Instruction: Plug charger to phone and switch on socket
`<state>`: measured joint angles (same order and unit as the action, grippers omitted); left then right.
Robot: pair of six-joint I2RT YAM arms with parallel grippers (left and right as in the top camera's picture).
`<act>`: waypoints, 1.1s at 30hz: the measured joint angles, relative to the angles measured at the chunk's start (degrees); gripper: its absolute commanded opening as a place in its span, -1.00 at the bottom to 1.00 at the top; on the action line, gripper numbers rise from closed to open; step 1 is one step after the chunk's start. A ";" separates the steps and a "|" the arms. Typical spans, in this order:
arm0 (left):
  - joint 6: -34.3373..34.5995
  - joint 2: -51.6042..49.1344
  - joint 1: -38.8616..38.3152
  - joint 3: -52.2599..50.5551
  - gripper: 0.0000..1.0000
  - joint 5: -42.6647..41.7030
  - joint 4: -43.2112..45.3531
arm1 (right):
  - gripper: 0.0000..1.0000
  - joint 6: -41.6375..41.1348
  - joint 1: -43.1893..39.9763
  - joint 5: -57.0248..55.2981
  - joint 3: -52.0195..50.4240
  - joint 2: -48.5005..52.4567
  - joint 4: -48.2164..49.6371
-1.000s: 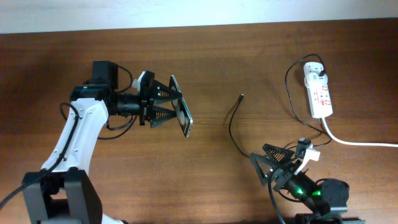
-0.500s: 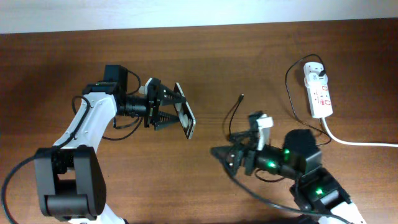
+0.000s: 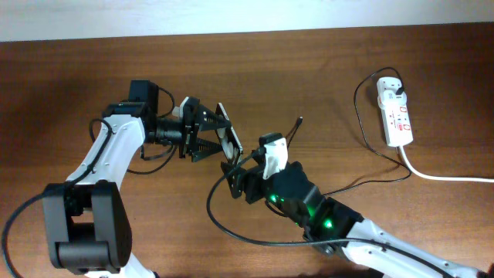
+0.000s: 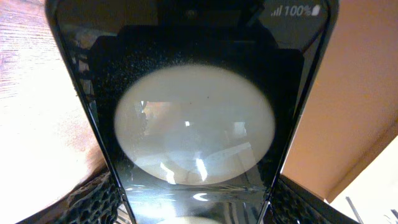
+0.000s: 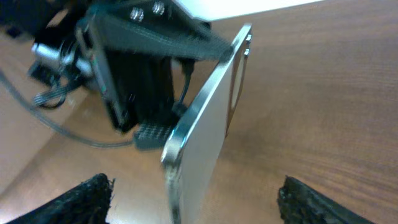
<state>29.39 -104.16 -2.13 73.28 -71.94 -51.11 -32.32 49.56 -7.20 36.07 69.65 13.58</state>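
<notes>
My left gripper [image 3: 207, 133] is shut on the phone [image 3: 228, 139] and holds it on edge above the table. In the left wrist view the phone [image 4: 193, 124] fills the frame, with a white round spot and "100%" at its far end, between my fingers [image 4: 196, 211]. My right gripper [image 3: 239, 174] is open and empty just beside the phone's lower end. The right wrist view shows the phone's silver edge [image 5: 205, 124] between my spread fingers [image 5: 205, 202]. The charger's tip [image 3: 299, 120] lies on the table; its thin black cable [image 3: 370, 179] runs to the socket [image 3: 397, 117], a white power strip at the right.
The strip's thick white cord [image 3: 448, 177] runs off the right edge. A black cable loop [image 3: 210, 210] hangs from my right wrist. The table's far edge meets a white wall [image 3: 247, 15].
My right arm has swung from the front right up and left to the phone's lower end, dragging cable with it. My left gripper keeps hold of the phone in almost the same place.
</notes>
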 measured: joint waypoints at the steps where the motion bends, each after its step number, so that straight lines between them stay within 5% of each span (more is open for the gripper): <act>1: 0.00 0.00 0.00 0.00 0.55 0.02 0.00 | 0.52 0.02 0.00 -0.96 0.52 1.53 1.14; 18: 0.00 0.00 0.00 0.00 0.57 0.00 -0.02 | -0.65 0.00 0.00 -2.86 7.82 10.51 0.31; 21: 0.00 0.00 0.04 0.00 0.77 -0.02 -0.09 | -0.86 0.00 -0.09 -3.78 7.85 10.51 -0.79; 23: 0.11 0.00 0.04 0.00 0.99 -0.13 -0.15 | -0.92 0.13 -0.13 -4.11 7.85 10.56 -1.31; 29: -1.09 0.00 0.59 0.02 0.98 -2.95 -0.24 | -0.92 -1.14 -0.46 -2.99 7.85 8.83 -2.78; 33: -8.11 0.26 4.63 0.02 0.98 -0.17 -1.27 | -0.92 -10.32 -5.90 -1.53 7.93 4.39 -11.15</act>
<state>21.28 -103.90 2.50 73.30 -72.12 -52.38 -42.63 43.66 -8.73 44.01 74.04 2.44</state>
